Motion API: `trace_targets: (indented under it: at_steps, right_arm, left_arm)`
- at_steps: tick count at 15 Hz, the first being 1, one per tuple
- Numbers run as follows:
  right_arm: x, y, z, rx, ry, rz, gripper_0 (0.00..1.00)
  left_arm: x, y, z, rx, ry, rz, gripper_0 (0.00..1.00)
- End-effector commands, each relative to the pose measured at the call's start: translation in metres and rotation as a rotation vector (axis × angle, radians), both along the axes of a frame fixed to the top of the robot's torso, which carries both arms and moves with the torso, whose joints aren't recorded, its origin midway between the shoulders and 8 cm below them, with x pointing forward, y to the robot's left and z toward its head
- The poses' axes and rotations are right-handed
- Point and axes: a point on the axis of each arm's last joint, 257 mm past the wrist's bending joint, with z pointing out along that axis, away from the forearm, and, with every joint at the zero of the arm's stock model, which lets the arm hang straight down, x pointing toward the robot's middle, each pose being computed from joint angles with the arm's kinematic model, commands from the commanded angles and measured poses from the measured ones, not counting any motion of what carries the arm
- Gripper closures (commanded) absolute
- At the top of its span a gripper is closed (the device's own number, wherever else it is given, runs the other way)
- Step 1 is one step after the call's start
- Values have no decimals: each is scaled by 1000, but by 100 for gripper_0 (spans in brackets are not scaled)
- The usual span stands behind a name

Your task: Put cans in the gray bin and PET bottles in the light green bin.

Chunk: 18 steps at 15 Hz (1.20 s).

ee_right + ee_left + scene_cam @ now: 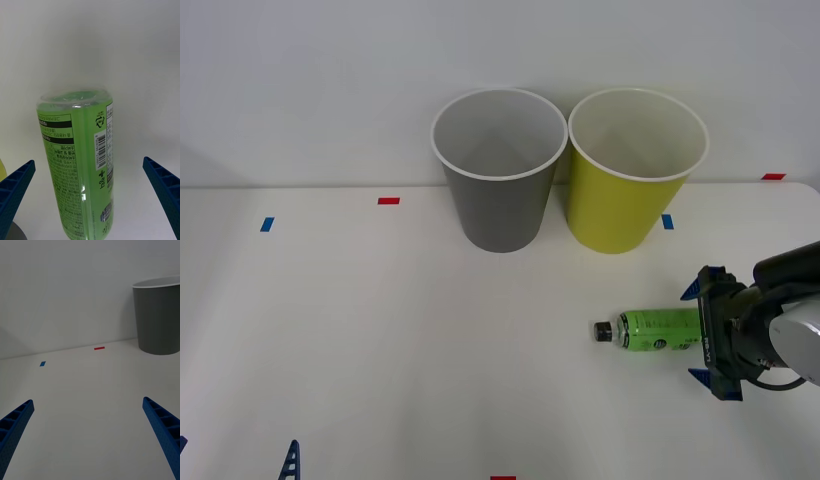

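A small PET bottle [654, 329] with a bright green label and black cap lies on its side on the white table, cap pointing left. My right gripper [701, 334] is open at the bottle's base end, its blue fingers [704, 283] apart on either side. The right wrist view has the bottle [80, 165] lying between the two spread fingers [163, 189]. The gray bin [499, 168] and the light green bin [635, 168] stand side by side at the back. My left gripper [90, 438] is open near the table's front left, and the gray bin [158, 317] stands beyond it.
Small red and blue tape marks [388, 201] dot the table. A white wall rises behind the bins. The left fingertip [291, 462] shows at the front edge, with bare tabletop around it.
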Motion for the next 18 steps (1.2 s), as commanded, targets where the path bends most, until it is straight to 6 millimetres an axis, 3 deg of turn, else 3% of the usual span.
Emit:
trace_targets:
  at_steps: [1,13,18]
  right_arm:
    - [7,4,-7,17,35,-11,0]
    - [15,-1,-24,-1,103,-53,0]
    - [21,-14,-27,-16,119,-79,0]
  left_arm:
    - [0,0,0,0,0,0,0]
    - [0,0,0,0,0,0,0]
    - [0,0,0,0,0,0,0]
